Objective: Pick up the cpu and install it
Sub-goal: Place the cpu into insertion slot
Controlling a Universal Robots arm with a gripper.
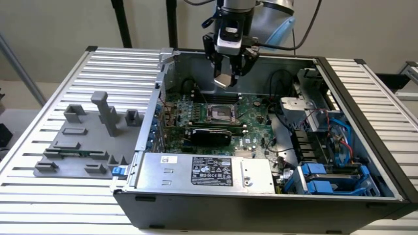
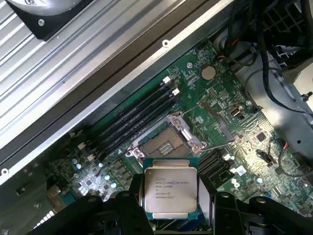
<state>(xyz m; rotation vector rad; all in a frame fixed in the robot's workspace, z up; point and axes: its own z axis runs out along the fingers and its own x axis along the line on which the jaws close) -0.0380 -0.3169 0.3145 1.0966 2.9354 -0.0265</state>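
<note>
- Plainly, we see the jaws closed on the cpu. They grip it by two opposite edges and are kept wide by the chip between them.
- In the exterior view the cpu hangs tilted in the air over the open case, near its back wall and clear of the board.
- The socket lies at 6 o'clock from the cpu in that view, apart from it.
- In the wrist view the cpu's printed metal top faces the camera, with a black finger at each side. The open socket lies beyond it, beside the memory slots.
- The power supply sits at 6 o'clock from the socket.
- A grey fixture rests on the table at 9 o'clock from the case.
</note>
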